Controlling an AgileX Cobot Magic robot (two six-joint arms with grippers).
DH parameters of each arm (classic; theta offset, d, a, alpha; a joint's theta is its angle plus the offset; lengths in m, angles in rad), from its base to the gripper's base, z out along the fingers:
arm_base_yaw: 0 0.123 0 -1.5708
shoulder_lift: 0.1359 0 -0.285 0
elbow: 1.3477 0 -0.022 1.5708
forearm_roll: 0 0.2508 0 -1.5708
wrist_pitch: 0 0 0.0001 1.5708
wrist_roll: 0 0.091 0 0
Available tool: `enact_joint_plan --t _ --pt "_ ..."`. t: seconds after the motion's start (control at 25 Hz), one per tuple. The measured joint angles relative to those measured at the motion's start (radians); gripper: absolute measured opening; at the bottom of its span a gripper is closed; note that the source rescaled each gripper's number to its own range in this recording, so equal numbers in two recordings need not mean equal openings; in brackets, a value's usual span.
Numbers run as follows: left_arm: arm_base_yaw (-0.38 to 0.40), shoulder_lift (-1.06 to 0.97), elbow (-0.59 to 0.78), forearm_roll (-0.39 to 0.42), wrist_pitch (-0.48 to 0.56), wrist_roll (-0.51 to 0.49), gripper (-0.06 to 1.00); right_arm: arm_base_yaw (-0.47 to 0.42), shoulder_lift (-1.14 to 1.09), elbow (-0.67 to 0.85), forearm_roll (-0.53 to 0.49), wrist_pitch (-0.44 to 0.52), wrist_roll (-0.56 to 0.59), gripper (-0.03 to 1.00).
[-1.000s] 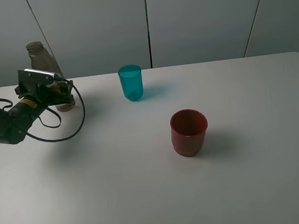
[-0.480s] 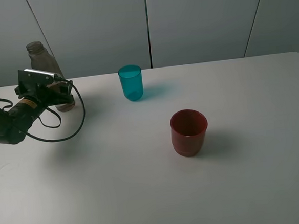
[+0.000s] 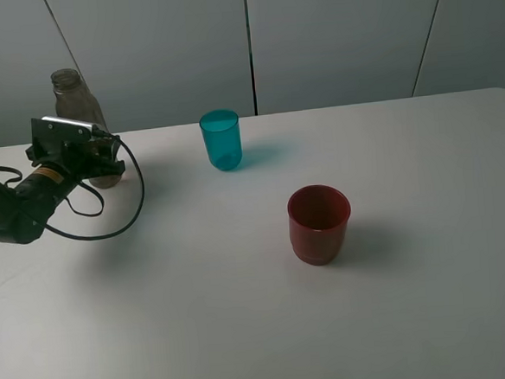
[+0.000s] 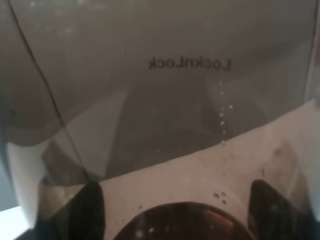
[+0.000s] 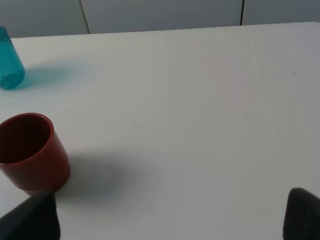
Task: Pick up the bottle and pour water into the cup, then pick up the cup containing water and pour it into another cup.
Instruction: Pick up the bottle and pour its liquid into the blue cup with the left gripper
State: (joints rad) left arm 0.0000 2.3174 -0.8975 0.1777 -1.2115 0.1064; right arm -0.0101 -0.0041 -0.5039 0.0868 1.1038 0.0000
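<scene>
Left gripper (image 3: pixel 106 159) is clamping the bottle (image 3: pixel 71 96), well apart from the teal cup (image 3: pixel 220 140); red cup (image 3: pixel 319 224) is sitting farther off; right gripper (image 5: pixel 167 217) is gaping wide.

Smooth plastics on a matt white tabletop (image 3: pixel 245 329)

The bottle (image 3: pixel 74 98) is clear, grey-tinted plastic, smooth and faintly glossy; the left wrist view shows tiny specks or droplets on its wall. The teal cup (image 3: pixel 220 141) is translucent plastic with a soft sheen. The red cup (image 3: pixel 319 226) is opaque and smooth, with a duller satin finish. The left pincer (image 3: pixel 105 161) has a matt black casing, and its black cable (image 3: pixel 133 211) looks slightly shiny.
</scene>
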Motion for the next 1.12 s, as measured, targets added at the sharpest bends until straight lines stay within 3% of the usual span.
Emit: enact_joint_plan --t 0.36,0.84,1.12 --pt "0.000 0.000 -0.011 0.013 0.014 -0.024 0.05 0.000 0.000 0.000 0.000 0.000 -0.007 0.76" --pt "0.000 -0.128 -0.011 0.095 0.044 -0.035 0.03 0.000 0.000 0.000 0.000 0.000 0.000 0.76" --pt "0.000 -0.227 -0.011 0.150 0.165 -0.050 0.03 0.000 0.000 0.000 0.000 0.000 0.000 0.76"
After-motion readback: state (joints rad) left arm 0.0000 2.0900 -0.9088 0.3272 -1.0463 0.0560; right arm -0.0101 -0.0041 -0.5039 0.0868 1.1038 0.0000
